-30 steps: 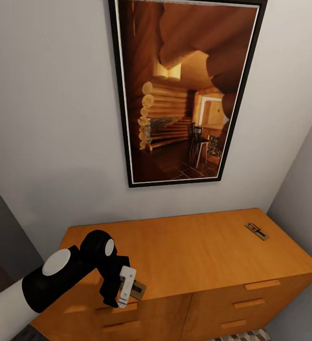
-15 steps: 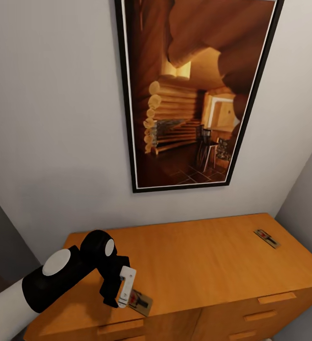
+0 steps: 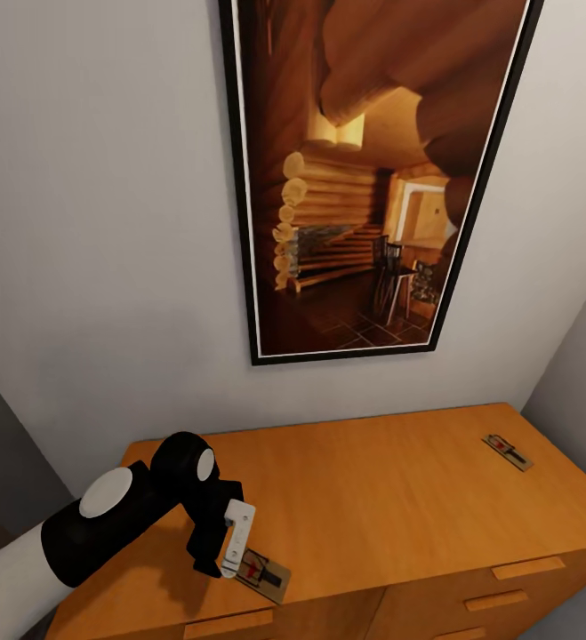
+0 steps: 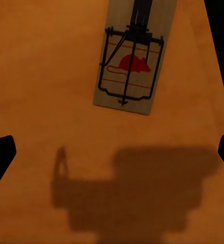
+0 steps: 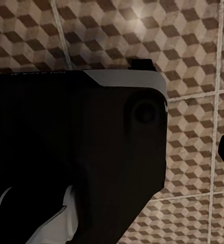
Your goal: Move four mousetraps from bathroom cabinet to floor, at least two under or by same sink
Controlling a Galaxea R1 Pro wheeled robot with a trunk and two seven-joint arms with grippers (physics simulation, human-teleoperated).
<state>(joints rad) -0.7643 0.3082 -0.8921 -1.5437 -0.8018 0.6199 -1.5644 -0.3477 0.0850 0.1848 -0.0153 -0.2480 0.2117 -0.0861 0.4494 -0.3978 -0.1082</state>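
Orange cabinet top, two mousetraps, grey walls.

Legible text: we found none. The mousetrap bore only a red mouse emblem and red lines.

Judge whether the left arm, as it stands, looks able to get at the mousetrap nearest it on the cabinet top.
Probably yes. The left gripper hangs open just beside the near mousetrap, which lies flat on the cabinet top with nothing between them.
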